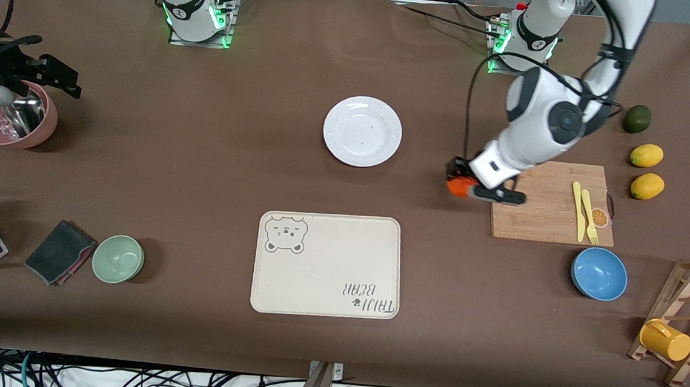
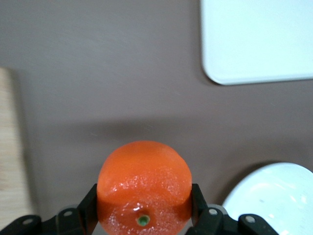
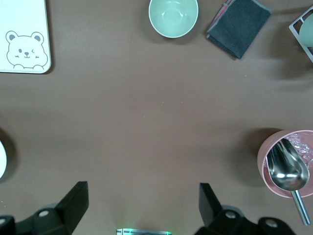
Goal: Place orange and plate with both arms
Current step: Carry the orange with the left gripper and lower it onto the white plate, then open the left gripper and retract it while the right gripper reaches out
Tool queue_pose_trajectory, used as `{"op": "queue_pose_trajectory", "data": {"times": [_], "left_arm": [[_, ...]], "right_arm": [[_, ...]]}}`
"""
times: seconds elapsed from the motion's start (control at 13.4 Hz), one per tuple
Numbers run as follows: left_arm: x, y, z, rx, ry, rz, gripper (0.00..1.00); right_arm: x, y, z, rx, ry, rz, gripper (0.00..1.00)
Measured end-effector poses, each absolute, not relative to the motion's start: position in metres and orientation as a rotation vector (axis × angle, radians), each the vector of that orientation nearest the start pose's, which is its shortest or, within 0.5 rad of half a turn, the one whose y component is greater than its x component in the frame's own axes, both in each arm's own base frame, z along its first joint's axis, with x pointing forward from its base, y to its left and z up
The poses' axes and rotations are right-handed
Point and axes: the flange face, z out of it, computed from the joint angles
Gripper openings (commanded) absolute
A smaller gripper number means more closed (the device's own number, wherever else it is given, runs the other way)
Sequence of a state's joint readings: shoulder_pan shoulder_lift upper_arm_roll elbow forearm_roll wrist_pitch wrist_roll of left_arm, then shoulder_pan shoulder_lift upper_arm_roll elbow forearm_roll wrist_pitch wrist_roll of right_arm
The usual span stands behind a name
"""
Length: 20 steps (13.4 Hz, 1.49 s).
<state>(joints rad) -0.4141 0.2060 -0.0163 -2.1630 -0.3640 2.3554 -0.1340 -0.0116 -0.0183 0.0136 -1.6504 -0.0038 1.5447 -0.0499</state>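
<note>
My left gripper (image 1: 460, 180) is shut on the orange (image 1: 457, 188), a bright red-orange fruit. It holds the fruit well above bare table between the wooden cutting board (image 1: 554, 202) and the white plate (image 1: 362, 131). In the left wrist view the orange (image 2: 143, 181) sits between both black fingers (image 2: 87, 210), with the plate's rim (image 2: 274, 200) close by. My right gripper (image 3: 143, 191) is open and empty, high over the table near its own base. It shows in the front view. A sliver of the plate (image 3: 1, 159) shows in the right wrist view.
The cream bear-print tray (image 1: 328, 265) lies nearer the front camera than the plate. Yellow cutlery (image 1: 585, 211) lies on the board. Nearby are a blue bowl (image 1: 599, 273), two lemons (image 1: 646, 156), a dark green fruit (image 1: 637, 118), a green bowl (image 1: 118, 258), a pink bowl with scoop (image 1: 13, 117) and a mug rack (image 1: 685, 320).
</note>
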Motion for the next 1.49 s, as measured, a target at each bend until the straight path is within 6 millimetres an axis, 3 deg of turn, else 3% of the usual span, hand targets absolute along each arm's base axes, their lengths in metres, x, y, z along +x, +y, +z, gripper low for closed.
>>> {"op": "queue_pose_trajectory", "data": {"times": [0.3, 0.52, 0.74, 0.89, 0.97, 1.12, 1.49], "left_arm": [[0.46, -0.336, 0.283, -3.415, -0.012, 0.289, 0.0], [0.432, -0.398, 0.248, -3.392, -0.091, 0.326, 0.0], [0.406, -0.439, 0.209, -3.344, -0.137, 0.405, 0.0], [0.401, -0.45, 0.195, -3.327, -0.178, 0.428, 0.0], [0.401, -0.452, 0.195, -3.327, -0.191, 0.431, 0.12], [0.401, -0.454, 0.196, -3.326, -0.22, 0.434, 1.0], [0.407, -0.452, 0.203, -3.325, -0.256, 0.44, 1.0]], "right_arm": [[0.543, 0.001, 0.595, -3.139, -0.082, 0.138, 1.0], [0.543, 0.001, 0.594, -3.139, -0.082, 0.148, 1.0], [0.542, 0.001, 0.594, -3.139, -0.082, 0.151, 1.0], [0.542, 0.001, 0.594, -3.139, -0.082, 0.152, 1.0], [0.542, 0.001, 0.594, -3.139, -0.082, 0.152, 1.0], [0.542, 0.001, 0.594, -3.139, -0.082, 0.152, 1.0], [0.542, 0.001, 0.594, -3.139, -0.082, 0.153, 1.0]]}}
